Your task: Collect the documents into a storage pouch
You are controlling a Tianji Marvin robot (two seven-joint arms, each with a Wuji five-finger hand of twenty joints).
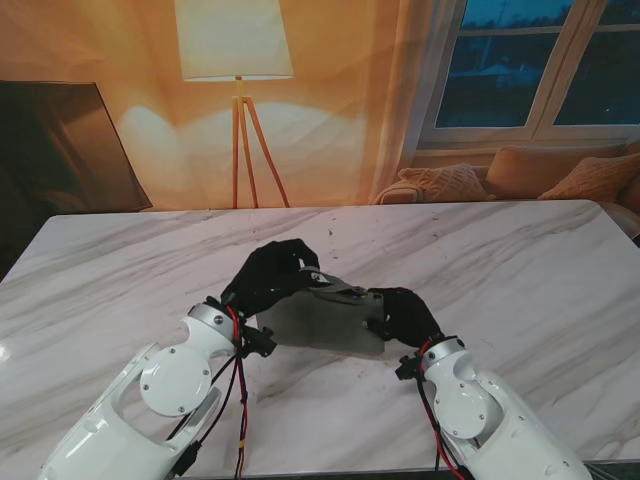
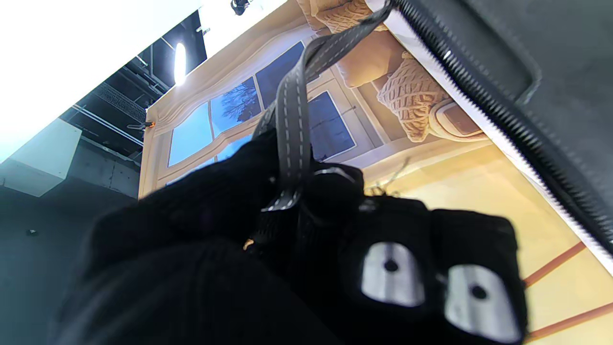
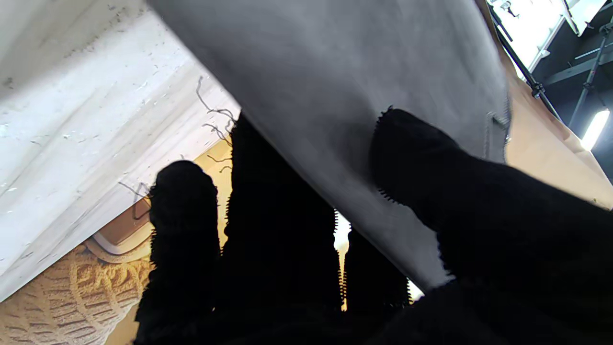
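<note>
Near the middle of the marble table (image 1: 520, 270), toward my side, a flat grey pouch (image 1: 320, 318) is held between both gloved hands. No brand, label or writing can be read on it in any view.

From the stand's view, the left hand (image 1: 270, 280) sits curled over the pouch's left far corner, and the right hand (image 1: 405, 315) clasps its right edge. The pouch looks tilted, its far edge raised, though whether its near edge touches the table I cannot tell. A floor lamp (image 1: 238, 60) and a window (image 1: 540, 60) stand beyond the table.

The left wrist view shows what the stand's view does not: a dark strap (image 2: 292, 110) with pale stitching runs from the pouch's corner down into the left hand (image 2: 287, 249), whose fingers (image 2: 392, 258) are closed around it. The pouch's zipper (image 2: 503, 110) runs along its edge beside the hand, teeth plainly visible.

The right wrist view shows the grey pouch (image 3: 345, 86) from close by, pinched by the right hand (image 3: 335, 249): the thumb (image 3: 416, 163) presses on one face while the other fingers (image 3: 184, 215) lie on the opposite face. A short line of stitching shows at the pouch's corner. The marble table (image 3: 86, 143) lies behind the pouch, apart from it there.

No documents can be made out in any view.
</note>
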